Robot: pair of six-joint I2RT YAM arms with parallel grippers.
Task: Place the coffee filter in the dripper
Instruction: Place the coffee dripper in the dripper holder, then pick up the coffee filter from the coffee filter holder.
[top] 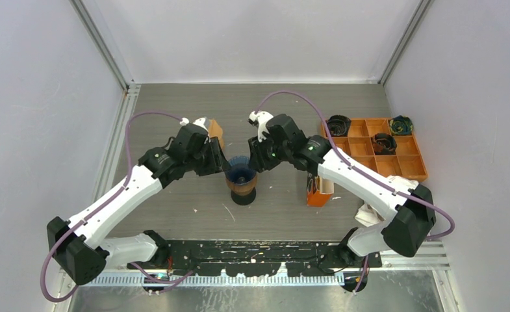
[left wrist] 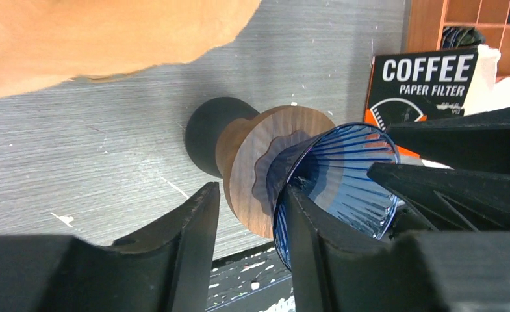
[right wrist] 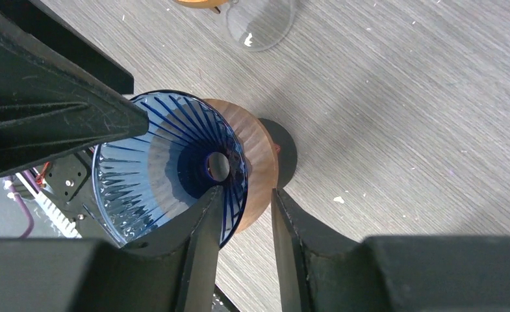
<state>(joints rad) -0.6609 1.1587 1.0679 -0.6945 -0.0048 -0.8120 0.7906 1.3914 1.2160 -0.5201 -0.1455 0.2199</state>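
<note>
Dripper (top: 241,174) stands with left fingers (left wrist: 180,253) and right fingers (right wrist: 197,253) narrowly parted astride its rim.

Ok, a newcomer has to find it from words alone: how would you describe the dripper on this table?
Start at the grey table and go to its middle. There stands the dripper, left of the orange filter box. It alone is a ribbed, see-through blue cone, seated on a wooden ring over a black foot.
</note>
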